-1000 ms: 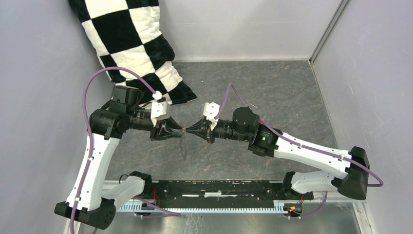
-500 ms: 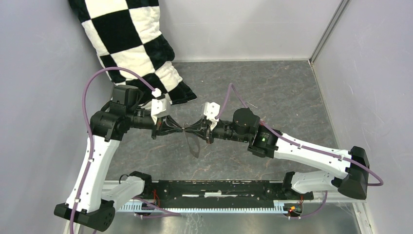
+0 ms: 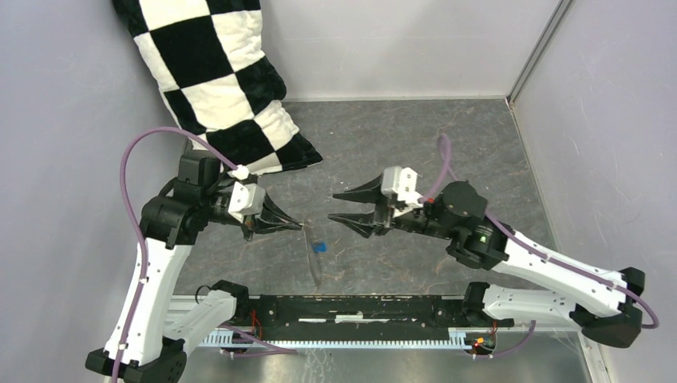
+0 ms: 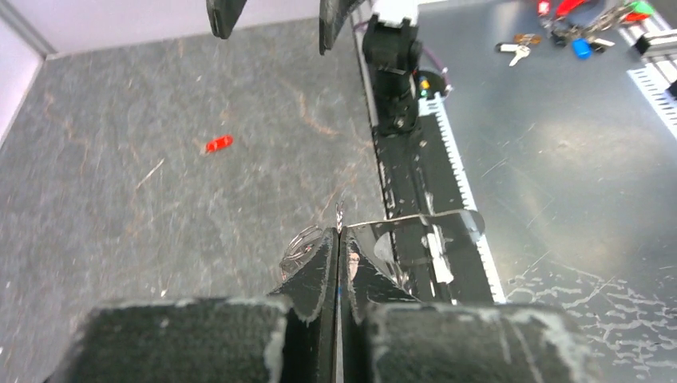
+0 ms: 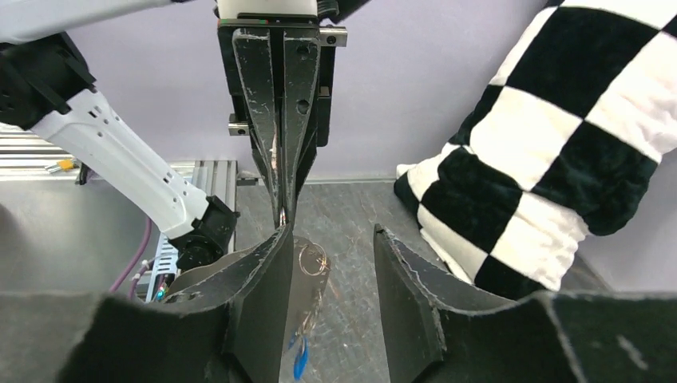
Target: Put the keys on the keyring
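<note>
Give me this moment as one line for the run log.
left gripper jaws shut on keyring | blue key hanging on keyring | right gripper jaws open, empty | red key loose on table

Top view: I see even, bright light, faint shadows on the table (image 3: 415, 136) | left wrist: sheen on the metal sheet (image 4: 575, 159), left fingers (image 4: 311, 275) soft (too close) | right wrist: right fingers (image 5: 255, 319) dark, blurred.
</note>
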Tool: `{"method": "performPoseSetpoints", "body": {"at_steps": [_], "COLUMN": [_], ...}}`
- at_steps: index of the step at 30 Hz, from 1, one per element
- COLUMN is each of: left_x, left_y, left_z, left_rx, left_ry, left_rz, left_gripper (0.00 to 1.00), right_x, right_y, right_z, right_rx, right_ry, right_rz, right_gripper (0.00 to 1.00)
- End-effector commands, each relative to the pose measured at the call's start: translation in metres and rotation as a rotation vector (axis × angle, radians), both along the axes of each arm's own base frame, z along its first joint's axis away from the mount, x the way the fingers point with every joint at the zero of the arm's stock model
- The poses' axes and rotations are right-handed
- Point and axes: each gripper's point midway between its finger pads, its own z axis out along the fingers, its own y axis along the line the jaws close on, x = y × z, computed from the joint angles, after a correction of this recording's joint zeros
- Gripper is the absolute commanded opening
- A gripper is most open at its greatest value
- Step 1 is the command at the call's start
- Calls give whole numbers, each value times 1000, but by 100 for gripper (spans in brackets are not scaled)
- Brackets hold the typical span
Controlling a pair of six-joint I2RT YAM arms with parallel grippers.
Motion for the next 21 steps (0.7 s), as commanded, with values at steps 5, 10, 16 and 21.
{"method": "performPoseSetpoints", "body": {"at_steps": [5,10,16,21], "left_x": [-25,-26,-22,-17], "left_y": [-10,-11,-12,-13], "left_z": [47,64,67,66], "left_rx": [-218,-247,-263,-260], "left_ry": [-129,-191,-311,-427], "left_rz": [-221,-254,-260,-239], "left_gripper": [2,2,2,2], "right_x": [-22,-38,-37,-29], "right_y": [-10,-5,3,10], "right_z": [-16,-6,7,9], "right_rx": [-2,72,144,168], "right_ry": [20,33,33,43], "right_rz": [95,189,209,181], "right_gripper": [47,42,35,31]}}
